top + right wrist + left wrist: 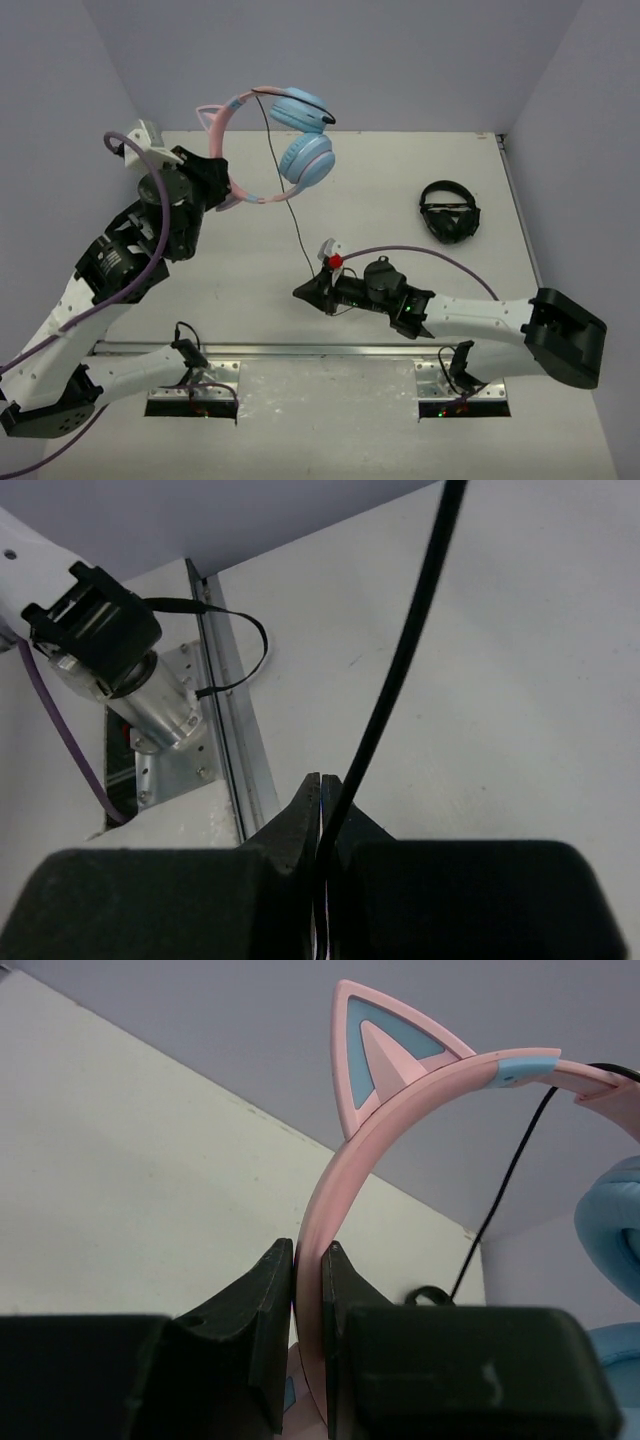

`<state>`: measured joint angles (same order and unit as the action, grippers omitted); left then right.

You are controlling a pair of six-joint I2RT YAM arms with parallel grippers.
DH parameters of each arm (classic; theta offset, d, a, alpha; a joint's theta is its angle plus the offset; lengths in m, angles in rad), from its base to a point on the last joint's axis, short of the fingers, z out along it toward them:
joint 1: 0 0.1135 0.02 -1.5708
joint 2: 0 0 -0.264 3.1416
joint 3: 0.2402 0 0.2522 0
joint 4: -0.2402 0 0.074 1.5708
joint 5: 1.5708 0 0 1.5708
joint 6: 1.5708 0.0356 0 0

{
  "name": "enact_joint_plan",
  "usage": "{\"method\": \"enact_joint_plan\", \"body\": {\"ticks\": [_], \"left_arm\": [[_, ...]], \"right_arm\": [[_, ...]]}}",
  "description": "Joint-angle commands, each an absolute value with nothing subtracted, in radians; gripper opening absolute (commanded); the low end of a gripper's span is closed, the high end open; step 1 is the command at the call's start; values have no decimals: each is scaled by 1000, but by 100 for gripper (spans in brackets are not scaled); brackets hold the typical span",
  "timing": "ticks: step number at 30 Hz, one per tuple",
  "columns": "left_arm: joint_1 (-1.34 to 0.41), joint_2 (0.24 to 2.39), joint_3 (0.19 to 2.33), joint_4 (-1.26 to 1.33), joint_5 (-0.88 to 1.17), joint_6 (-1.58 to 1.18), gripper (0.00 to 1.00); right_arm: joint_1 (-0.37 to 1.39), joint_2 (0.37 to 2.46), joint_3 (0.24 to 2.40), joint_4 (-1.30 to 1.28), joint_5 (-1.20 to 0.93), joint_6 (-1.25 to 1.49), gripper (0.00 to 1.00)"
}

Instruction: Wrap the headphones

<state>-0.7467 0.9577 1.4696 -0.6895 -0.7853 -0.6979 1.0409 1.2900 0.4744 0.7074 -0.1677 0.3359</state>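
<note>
The headphones (300,135) hang in the air over the back left of the table, their light blue earcups (307,158) to the right of the pink headband (232,125). My left gripper (222,188) is shut on that headband (340,1170), just below a cat ear (385,1045). The thin black cable (285,200) drops from the headphones towards the table's middle. There my right gripper (305,292) is shut on it. In the right wrist view the cable (400,660) runs up out of the closed gripper (322,780).
Small all-black headphones (449,211) lie on the table at the right. A metal rail (320,350) runs along the near edge by the arm bases. Grey walls close in the table on the left, back and right.
</note>
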Motion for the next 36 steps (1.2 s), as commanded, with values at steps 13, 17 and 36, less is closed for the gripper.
{"method": "enact_joint_plan", "body": {"ticks": [13,17,36], "left_arm": [[-621,1200,1465,-430,-1229,-612,0],[-624,1132,1260,-324,-1186,-598,0],[-796,893,787,-181,-478,-143,0]], "right_arm": [[1374,1114,711,158,81,146,1],[1374,1115,834,-6,107,83,1],[1140,1318,1534,-623,376,-369,1]]}}
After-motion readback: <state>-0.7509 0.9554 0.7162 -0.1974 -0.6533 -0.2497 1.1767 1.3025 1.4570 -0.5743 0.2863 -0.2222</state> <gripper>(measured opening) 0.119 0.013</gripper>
